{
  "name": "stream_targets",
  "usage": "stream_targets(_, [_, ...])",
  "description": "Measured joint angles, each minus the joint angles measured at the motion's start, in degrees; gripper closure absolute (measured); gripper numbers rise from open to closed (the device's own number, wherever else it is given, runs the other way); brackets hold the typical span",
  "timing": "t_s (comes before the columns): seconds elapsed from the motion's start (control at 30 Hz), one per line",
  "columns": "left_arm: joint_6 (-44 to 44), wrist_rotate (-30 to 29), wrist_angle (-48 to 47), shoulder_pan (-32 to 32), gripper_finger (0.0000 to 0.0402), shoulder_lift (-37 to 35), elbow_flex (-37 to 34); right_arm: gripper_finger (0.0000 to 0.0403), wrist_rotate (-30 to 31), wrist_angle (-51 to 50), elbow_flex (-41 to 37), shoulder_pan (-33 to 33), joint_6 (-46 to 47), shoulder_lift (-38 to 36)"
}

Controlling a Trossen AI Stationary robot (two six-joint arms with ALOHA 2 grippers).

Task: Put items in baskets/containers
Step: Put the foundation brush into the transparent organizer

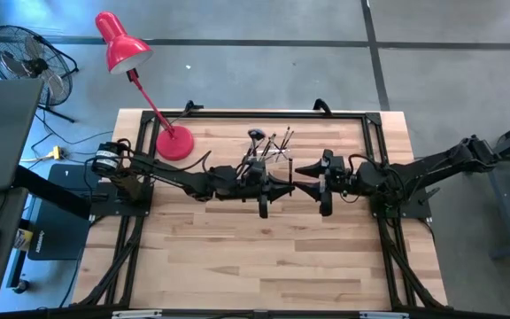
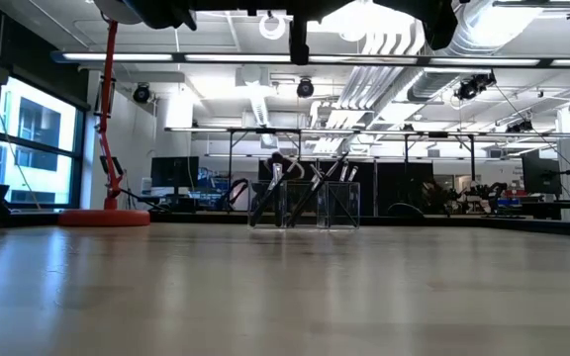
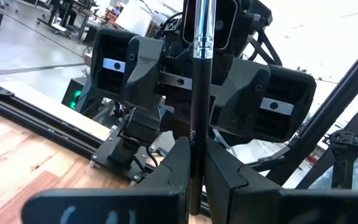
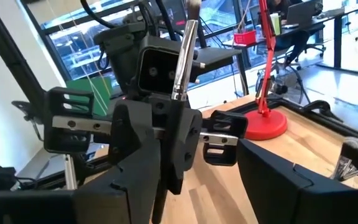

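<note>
Brush (image 3: 199, 93) rises upright at the centre of the left wrist view, pinched low on its dark handle by the left gripper (image 3: 194, 168). Thin, light, stiff and slick, it looks best held mid-handle, below the silvery ferrule. Opposite, the right gripper (image 1: 306, 168) stands spread, close by at mid-frame in the high view. The clear holder (image 2: 305, 205), already bristling with brushes, sits behind them, and the red lamp (image 1: 173, 142) toward upper left could crowd a swing.
</note>
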Motion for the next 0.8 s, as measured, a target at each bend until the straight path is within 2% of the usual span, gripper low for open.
stream_targets(0.37, [0.0, 0.0, -1.5, 0.0, 0.0385, 0.0, 0.0, 0.0189, -0.8, 2.0, 0.0, -1.8, 1.9, 0.5])
stream_targets(0.53, [-0.1, 1.1, -2.3, 0.0, 0.0385, 0.0, 0.0, 0.0190, -4.8, 2.3, 0.0, -4.1, 3.3, 1.0])
stream_targets(0.8, [-0.2, 1.5, -5.8, 0.0, 0.0385, 0.0, 0.0, 0.0192, -7.5, 2.6, 0.0, -5.7, 3.3, 1.6])
